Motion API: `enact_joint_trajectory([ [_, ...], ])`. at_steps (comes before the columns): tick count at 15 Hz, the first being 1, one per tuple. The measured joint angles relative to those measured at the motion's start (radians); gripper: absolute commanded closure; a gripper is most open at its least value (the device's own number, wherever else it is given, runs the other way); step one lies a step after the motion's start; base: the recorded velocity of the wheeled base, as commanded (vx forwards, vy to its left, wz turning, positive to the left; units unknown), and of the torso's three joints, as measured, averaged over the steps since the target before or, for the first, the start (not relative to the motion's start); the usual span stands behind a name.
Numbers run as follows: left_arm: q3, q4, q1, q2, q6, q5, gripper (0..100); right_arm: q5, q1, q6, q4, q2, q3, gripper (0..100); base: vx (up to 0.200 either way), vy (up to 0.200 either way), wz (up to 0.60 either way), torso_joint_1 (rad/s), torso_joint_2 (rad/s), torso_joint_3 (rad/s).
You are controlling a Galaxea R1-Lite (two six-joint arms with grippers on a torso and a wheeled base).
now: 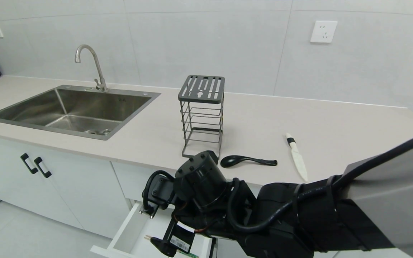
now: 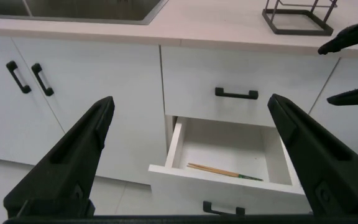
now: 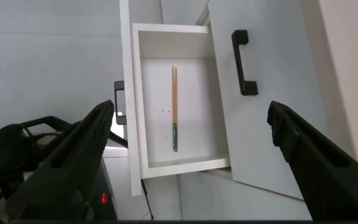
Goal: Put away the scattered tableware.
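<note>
Head view: the black spoon (image 1: 247, 162) and white knife (image 1: 297, 157) lie near the worktop's (image 1: 335, 122) front edge; a careless sweep might knock them off. Left wrist view: the left gripper (image 2: 191, 106) is agape and empty, facing the open drawer (image 2: 173, 143) with chopsticks (image 2: 219, 170). Right wrist view: the right gripper (image 3: 191, 109) is agape above it.

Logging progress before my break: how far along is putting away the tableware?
Done: chopsticks lie in the open drawer. In hand: nothing; the right claw over the drawer and the left claw are both open, empty. Left: black spoon and knife on the counter, then probably closing the drawer.
</note>
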Motion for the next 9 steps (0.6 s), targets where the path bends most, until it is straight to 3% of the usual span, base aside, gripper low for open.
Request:
enact_joint_trajectory([
  [9, 0.0, 0.0, -0.001, 0.0, 0.0, 0.0, 0, 0.002, 0.0, 0.001, 0.036, -0.009, 0.013, 0, 0.0, 0.0, 0.0, 0.269, -0.56, -0.295],
])
